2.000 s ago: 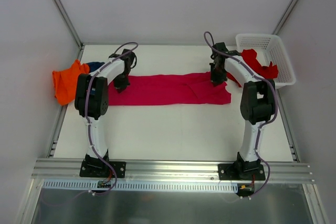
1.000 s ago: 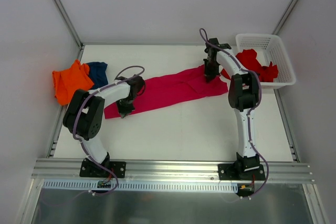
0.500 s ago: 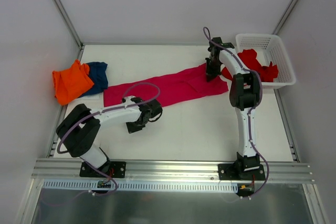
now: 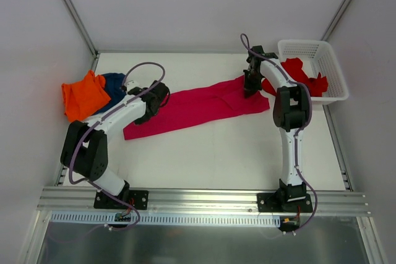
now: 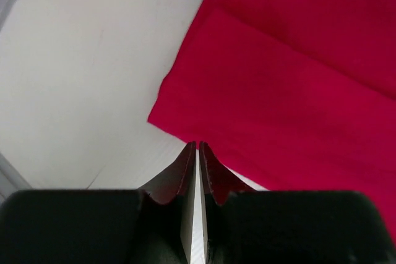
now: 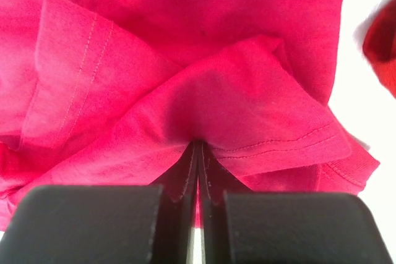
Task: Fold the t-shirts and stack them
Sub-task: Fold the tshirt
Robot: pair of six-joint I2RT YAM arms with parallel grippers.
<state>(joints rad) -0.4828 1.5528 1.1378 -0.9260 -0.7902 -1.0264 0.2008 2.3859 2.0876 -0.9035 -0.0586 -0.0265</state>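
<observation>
A magenta-pink t-shirt (image 4: 198, 104) lies folded into a long strip slanting across the table. My right gripper (image 4: 249, 88) is shut on its bunched right end (image 6: 247, 91), and the cloth runs into the closed fingers (image 6: 199, 143). My left gripper (image 4: 141, 115) hovers by the strip's left end with its jaws almost together and nothing between them (image 5: 197, 146). The shirt's corner (image 5: 297, 78) lies just ahead of it. An orange t-shirt (image 4: 80, 97) and a navy t-shirt (image 4: 116, 85) sit crumpled at the left edge. A bright red t-shirt (image 4: 303, 73) lies in the basket.
The white mesh basket (image 4: 328, 60) stands at the back right corner, close to my right arm. Metal frame rails run along the table's left, right and near edges. White walls enclose the back and both sides.
My left arm has swung from in front of the shirt back up to its left end, which now lies a little nearer. The right gripper has kept its grip in place.
</observation>
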